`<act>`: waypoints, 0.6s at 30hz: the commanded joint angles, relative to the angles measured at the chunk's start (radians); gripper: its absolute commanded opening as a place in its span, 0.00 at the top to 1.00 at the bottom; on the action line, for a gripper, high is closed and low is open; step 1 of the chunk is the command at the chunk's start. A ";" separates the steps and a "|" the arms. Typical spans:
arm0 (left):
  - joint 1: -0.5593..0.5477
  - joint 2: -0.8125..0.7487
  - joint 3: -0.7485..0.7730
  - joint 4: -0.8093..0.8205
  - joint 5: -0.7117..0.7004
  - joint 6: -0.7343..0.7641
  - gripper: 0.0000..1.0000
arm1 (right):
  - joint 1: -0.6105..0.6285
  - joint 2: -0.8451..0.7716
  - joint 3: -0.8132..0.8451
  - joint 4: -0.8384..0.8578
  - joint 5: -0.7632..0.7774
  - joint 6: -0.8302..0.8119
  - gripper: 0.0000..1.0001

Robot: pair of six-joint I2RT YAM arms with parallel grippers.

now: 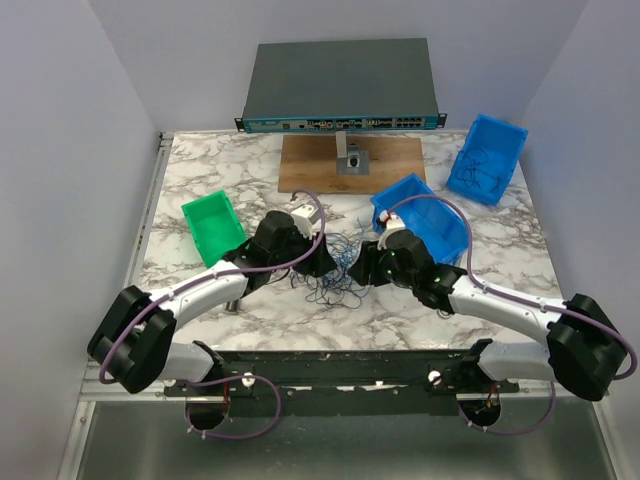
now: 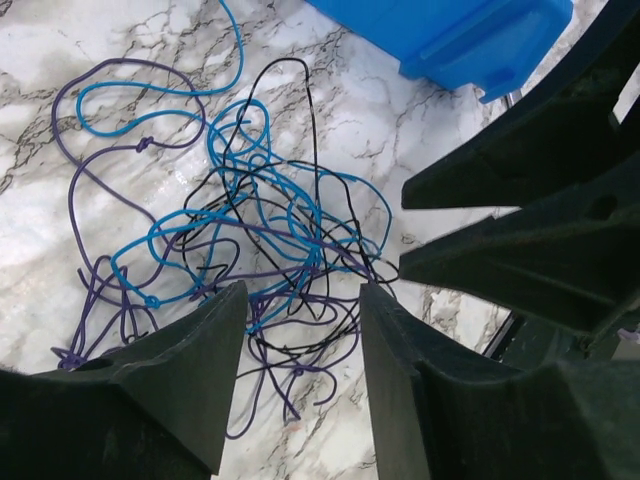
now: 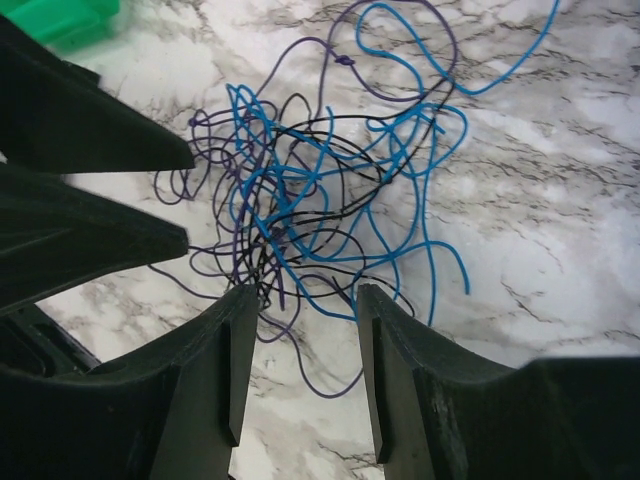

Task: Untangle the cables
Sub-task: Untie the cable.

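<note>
Dark fingers fill the bottom of both wrist views. We see the left gripper (image 2: 302, 300) with its jaws parted about halfway and nothing pinched between them; loose strands lie on the table under the gap. We see the right gripper (image 3: 307, 295) parted much the same and holding nothing, though purple strands pass close by one fingertip.

From above, the cables (image 1: 335, 265) sit near the middle of the marble table (image 1: 520, 245), directly between the two grippers, which face each other across the bundle. A green bin (image 1: 212, 225) stands beside the left arm and a blue bin (image 1: 425, 215) beside the right.

We judge the task to be nearly all ahead. Some strands lie apart from the rest, in the far blue bin at the back right.

Up close, the cables are very thin and limp, in bright blue, purple and black. They loop through one another in a single loose heap, densest at the centre. Wider blue and purple loops spread outward, and a small knot shows on one purple strand.
</note>
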State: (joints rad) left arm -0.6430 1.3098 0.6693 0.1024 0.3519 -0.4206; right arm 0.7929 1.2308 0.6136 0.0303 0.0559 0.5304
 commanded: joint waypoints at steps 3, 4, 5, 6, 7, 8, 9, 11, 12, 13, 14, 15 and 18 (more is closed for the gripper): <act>-0.006 0.054 0.076 0.012 0.040 -0.048 0.53 | 0.007 0.030 -0.013 0.147 -0.105 -0.007 0.49; -0.007 0.056 0.080 0.015 0.041 -0.052 0.53 | 0.006 0.043 -0.009 0.152 -0.109 -0.006 0.50; -0.007 0.060 0.084 0.016 0.044 -0.057 0.53 | 0.006 0.055 -0.005 0.152 -0.113 -0.008 0.51; -0.006 0.063 0.088 0.018 0.046 -0.061 0.54 | 0.006 0.071 -0.001 0.152 -0.117 -0.010 0.52; -0.007 0.070 0.094 0.019 0.048 -0.066 0.54 | 0.006 0.082 0.002 0.153 -0.125 -0.014 0.56; -0.007 0.077 0.097 0.020 0.052 -0.070 0.55 | 0.005 0.093 0.004 0.152 -0.132 -0.015 0.63; -0.006 0.084 0.102 0.020 0.054 -0.073 0.56 | 0.006 0.100 0.006 0.151 -0.139 -0.016 0.71; -0.007 0.093 0.107 0.023 0.054 -0.078 0.56 | 0.006 0.100 0.007 0.144 -0.146 -0.013 0.87; -0.007 0.094 0.108 0.020 0.048 -0.076 0.56 | 0.007 0.094 0.008 0.137 -0.145 -0.011 0.92; -0.007 0.095 0.108 0.020 0.040 -0.075 0.57 | 0.006 0.082 0.009 0.126 -0.140 -0.007 0.96; -0.006 0.095 0.111 0.017 0.033 -0.070 0.57 | 0.007 0.070 0.008 0.119 -0.131 -0.005 0.98; -0.006 0.096 0.116 0.011 0.025 -0.065 0.57 | 0.006 0.053 0.009 0.107 -0.118 -0.002 0.99; -0.007 0.113 0.146 -0.024 0.007 -0.046 0.56 | 0.007 0.017 0.009 0.074 -0.077 -0.010 0.99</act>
State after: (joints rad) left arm -0.6437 1.4006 0.7593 0.1085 0.3771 -0.4831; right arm 0.7929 1.3033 0.6083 0.1417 -0.0570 0.5251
